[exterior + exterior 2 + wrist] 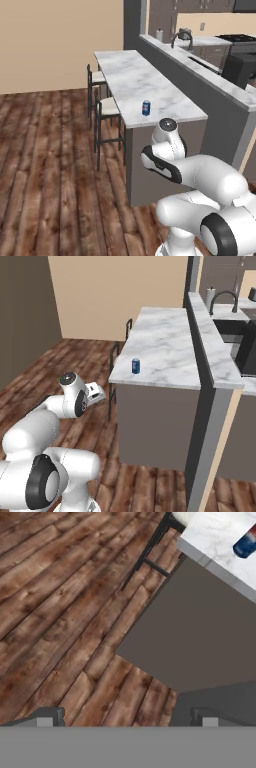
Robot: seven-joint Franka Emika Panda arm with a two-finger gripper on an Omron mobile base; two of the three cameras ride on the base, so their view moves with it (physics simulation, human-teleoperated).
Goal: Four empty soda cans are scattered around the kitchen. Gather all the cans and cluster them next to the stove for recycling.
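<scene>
One soda can (146,108) stands upright on the marble bar counter (130,80), blue with a red band, near the counter's near end and well apart from everything else. To the left of the counter, two dark stools (106,111) sit tucked against its side on the wood plank floor (45,165). Further right, past the raised ledge, a curved faucet (223,300) rises over the sink, and the black stove (239,39) sits far back. The gripper (127,719) hangs low beside the counter's dark end panel, its fingers spread wide apart and empty.
</scene>
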